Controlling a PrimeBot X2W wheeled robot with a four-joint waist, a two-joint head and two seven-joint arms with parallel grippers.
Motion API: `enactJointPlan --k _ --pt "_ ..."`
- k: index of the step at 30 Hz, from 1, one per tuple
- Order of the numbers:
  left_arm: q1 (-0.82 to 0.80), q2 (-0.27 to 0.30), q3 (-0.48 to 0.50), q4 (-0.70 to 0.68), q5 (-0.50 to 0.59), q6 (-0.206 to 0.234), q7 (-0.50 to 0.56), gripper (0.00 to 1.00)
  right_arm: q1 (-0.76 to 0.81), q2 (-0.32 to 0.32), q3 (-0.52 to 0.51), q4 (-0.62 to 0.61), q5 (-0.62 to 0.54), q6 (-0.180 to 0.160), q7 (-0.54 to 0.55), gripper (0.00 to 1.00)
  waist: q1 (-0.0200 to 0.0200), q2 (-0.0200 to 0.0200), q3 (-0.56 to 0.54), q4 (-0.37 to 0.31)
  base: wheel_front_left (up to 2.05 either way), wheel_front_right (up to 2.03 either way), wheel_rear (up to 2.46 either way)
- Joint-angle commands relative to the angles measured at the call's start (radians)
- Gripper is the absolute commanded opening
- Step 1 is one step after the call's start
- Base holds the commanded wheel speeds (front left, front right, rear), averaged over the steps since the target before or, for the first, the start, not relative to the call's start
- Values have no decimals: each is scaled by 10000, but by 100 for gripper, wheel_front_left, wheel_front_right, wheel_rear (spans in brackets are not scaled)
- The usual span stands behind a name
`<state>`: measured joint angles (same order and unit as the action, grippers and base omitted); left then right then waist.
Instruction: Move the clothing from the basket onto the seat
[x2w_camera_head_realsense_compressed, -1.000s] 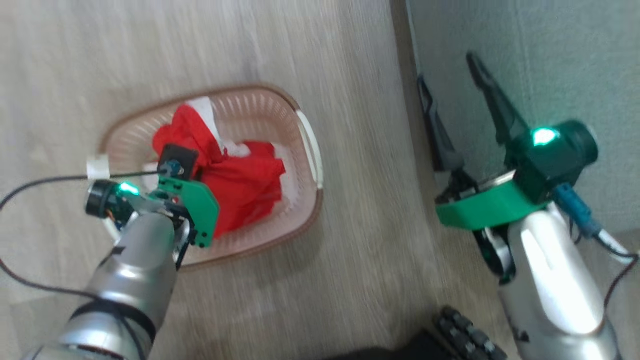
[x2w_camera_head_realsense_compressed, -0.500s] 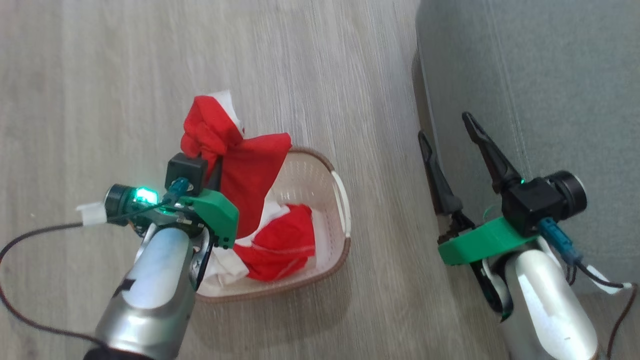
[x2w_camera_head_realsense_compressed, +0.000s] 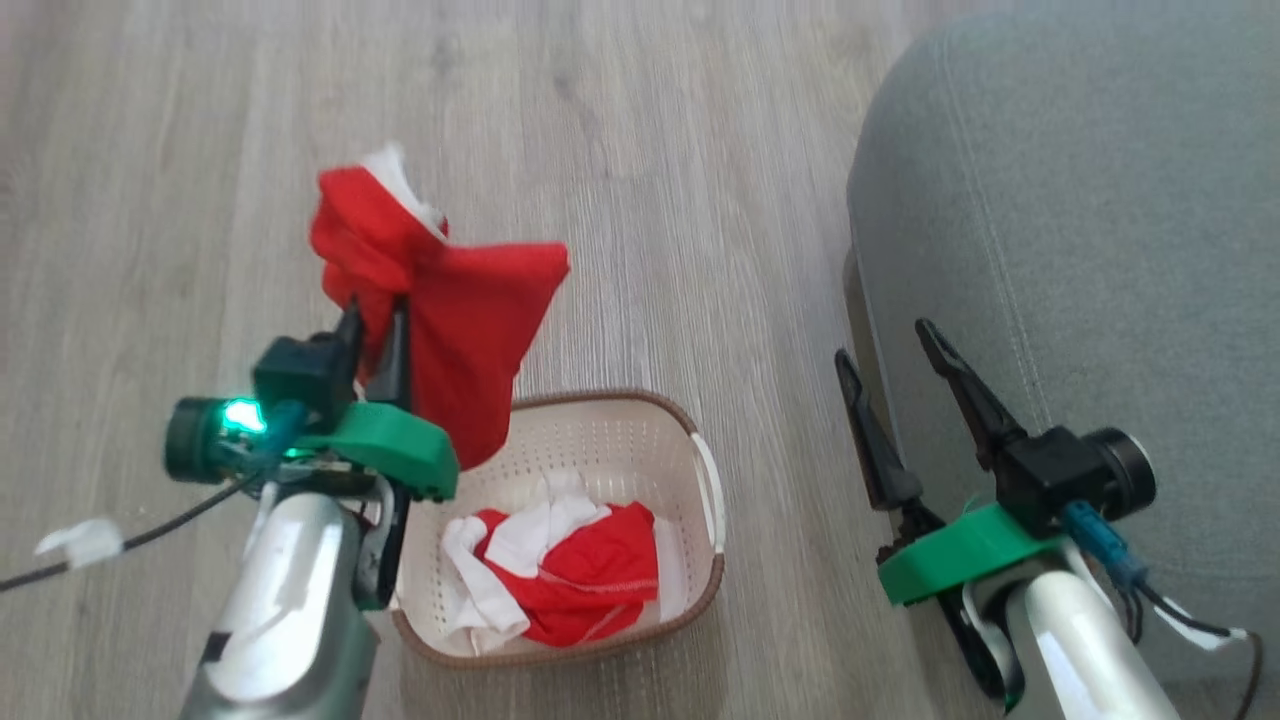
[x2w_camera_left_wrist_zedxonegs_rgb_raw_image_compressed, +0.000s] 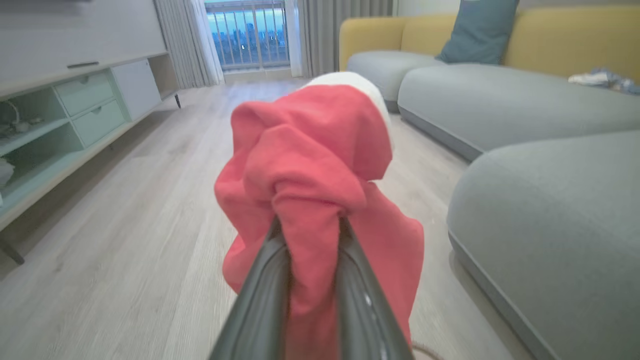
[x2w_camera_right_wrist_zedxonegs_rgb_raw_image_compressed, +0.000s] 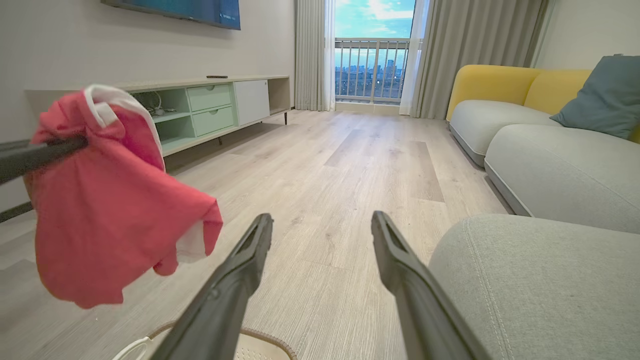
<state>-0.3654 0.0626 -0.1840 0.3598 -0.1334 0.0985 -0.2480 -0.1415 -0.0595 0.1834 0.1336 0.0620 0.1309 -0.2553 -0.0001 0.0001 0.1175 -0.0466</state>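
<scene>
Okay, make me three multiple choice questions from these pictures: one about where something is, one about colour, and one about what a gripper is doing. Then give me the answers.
1. Where is the seat relative to the basket?
A. On the robot's right of it
B. On the robot's left of it
C. Underneath it

2. What colours is the clothing lying in the basket?
A. Blue and grey
B. Red and white
C. All black

3. What state is the left gripper in?
A. Open and empty
B. Shut on a red garment
C. Resting on the seat

Answers:
1 A: in the head view the seat lies to the right of the basket.
2 B: red and white fabric sits bunched inside it.
3 B: the left wrist view shows it clamped on the red garment, which hangs in the air.
</scene>
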Motion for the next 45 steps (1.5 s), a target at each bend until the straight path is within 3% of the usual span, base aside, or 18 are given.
enactJointPlan --k 1,9,14,28,34,39,45 --pt "-201 69 462 -634 -31 -58 -137 0 -50 -44 213 -358 54 -2 -65 100 1 -1 -170 44 0 0 0" --pt "6 -98 1123 -2964 -162 -277 -137 0 102 -116 293 -524 96 -2 -65 100 1 -1 -340 50 0 0 0" --pt "-70 -118 1126 -3743 -440 -357 -137 0 77 -130 346 -600 105 -2 -65 100 1 -1 -302 3 0 0 0" --pt "-189 -122 736 -3567 -456 -862 -137 0 73 -131 485 -1040 89 -2 -65 100 1 -1 -222 -164 0 0 0" --pt "-255 -123 151 -3491 14 -1578 -137 0 -275 -854 1497 -1285 117 -2 -65 100 1 -1 -259 -150 0 0 0" --pt "-208 -70 -413 -3343 461 -1973 -137 0 -554 -1416 1984 -1180 -21 -2 -65 100 1 -1 -425 -162 0 0 0" --pt "-111 405 -1729 -2976 771 -2245 -137 0 -937 -1959 2644 -1028 63 -2 -65 100 1 -1 -567 -202 0 0 0"
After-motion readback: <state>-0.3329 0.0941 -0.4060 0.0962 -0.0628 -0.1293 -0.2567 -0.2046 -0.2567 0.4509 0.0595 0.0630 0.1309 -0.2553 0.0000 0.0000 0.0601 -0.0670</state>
